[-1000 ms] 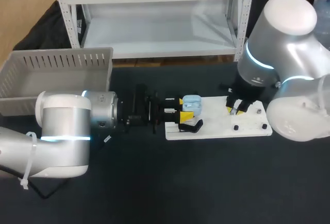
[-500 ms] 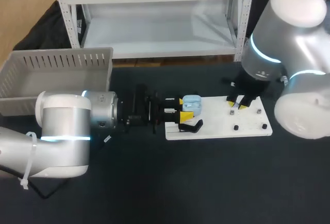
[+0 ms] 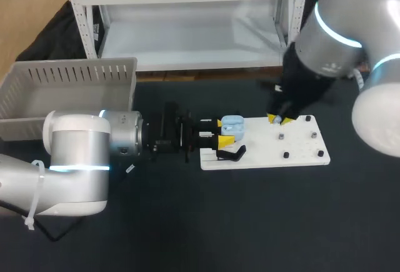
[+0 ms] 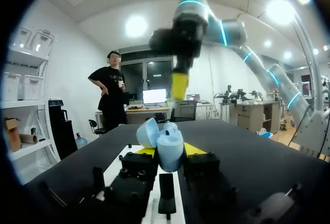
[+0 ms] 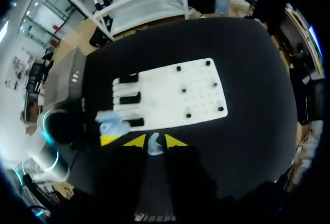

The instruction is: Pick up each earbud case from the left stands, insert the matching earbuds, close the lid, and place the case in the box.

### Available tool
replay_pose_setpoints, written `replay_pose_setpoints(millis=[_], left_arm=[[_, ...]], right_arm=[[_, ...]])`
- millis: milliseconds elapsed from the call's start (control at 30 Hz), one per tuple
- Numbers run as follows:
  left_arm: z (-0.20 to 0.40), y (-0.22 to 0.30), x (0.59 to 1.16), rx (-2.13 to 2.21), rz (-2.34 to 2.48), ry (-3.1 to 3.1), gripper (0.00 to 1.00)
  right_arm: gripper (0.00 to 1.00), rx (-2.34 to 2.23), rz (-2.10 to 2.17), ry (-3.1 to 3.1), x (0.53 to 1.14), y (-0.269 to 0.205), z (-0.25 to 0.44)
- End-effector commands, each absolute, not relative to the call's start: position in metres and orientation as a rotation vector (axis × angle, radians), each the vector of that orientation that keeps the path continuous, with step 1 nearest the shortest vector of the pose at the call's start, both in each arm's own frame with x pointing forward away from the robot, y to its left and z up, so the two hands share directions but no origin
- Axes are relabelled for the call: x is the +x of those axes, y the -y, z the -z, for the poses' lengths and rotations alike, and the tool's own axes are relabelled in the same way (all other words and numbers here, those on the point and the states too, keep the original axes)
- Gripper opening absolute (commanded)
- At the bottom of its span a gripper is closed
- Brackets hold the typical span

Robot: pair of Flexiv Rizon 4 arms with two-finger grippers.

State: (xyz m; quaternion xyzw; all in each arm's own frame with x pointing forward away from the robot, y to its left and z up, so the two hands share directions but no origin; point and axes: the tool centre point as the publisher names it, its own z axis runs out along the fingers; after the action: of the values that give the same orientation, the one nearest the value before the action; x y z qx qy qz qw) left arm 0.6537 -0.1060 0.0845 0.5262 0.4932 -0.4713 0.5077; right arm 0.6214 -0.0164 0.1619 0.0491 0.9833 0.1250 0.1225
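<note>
— How will the earbud case (image 4: 169, 147) handle?
— Light, hard and slick, I'd judge. The open lid's hinge looks like the weak spot, so take the body by its flanks. The left gripper (image 3: 223, 132) does that, clamped on the case at the left end of the white board (image 3: 300, 153), arm low and level.
— And the right?
— The right gripper (image 3: 277, 120) hangs over the board's far edge, pointing down, pinching a small pale earbud (image 5: 154, 145).

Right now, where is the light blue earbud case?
In the head view, the earbud case is at the left end of the white board, held between the yellow fingers of the left gripper, with its lid open.
</note>
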Motion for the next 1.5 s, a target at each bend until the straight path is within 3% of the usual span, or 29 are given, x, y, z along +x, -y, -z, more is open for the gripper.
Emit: replay_pose_setpoints(millis=[33,600,1033,1500], left_arm=[[-0.084,0.106,0.653,1.264,1.132,-1.188,0.00],[-0.084,0.106,0.653,1.264,1.132,-1.188,0.00],[-0.084,0.106,0.653,1.264,1.132,-1.188,0.00],[-0.084,0.106,0.653,1.264,1.132,-1.188,0.00]], right_arm=[[0.00,0.076,-0.306,-2.902,0.605,-0.005,-0.199],[0.00,0.077,-0.258,-2.874,0.608,-0.016,-0.198],[0.00,-0.443,-0.217,-2.904,0.621,-0.057,-0.207],[0.00,-0.361,-0.121,-3.012,0.622,-0.072,-0.180]])
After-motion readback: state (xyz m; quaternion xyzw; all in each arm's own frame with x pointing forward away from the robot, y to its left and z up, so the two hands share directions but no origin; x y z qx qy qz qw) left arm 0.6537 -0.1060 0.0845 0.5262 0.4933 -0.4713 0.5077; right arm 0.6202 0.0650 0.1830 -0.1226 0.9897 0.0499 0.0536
